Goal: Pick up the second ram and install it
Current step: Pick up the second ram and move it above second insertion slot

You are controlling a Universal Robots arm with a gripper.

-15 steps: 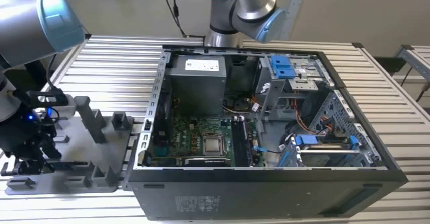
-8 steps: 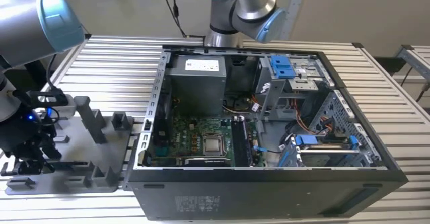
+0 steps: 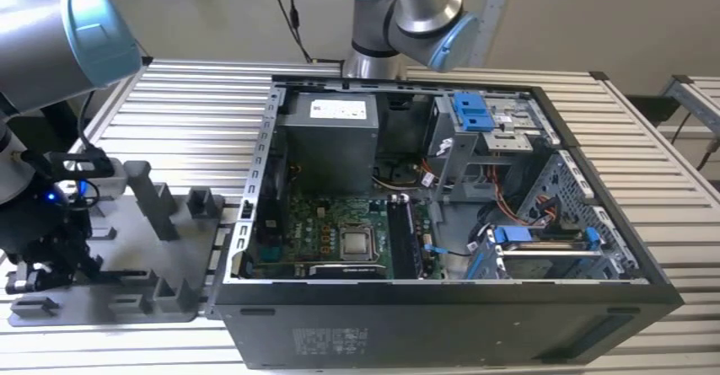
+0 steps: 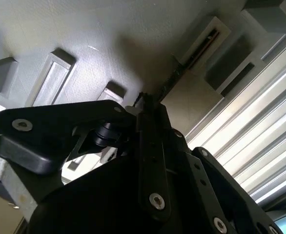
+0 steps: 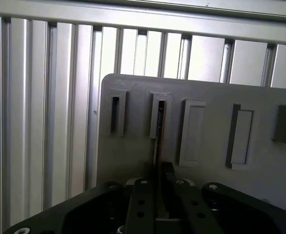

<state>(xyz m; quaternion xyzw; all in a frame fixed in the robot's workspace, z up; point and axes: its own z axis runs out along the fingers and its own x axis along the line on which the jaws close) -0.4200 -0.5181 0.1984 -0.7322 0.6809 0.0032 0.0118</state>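
The second ram (image 5: 157,141), judged light, stiff, thin and fragile, stands on edge in a slot of the grey fixture plate (image 5: 211,92) at the exterior view's left, where the gripper (image 5: 158,190) pinches its flat faces along the exposed edge.

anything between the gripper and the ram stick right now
Nothing visible does. In the first wrist view the gripper is right at the ram stick, which stands on edge in a slot of the grey fixture plate.
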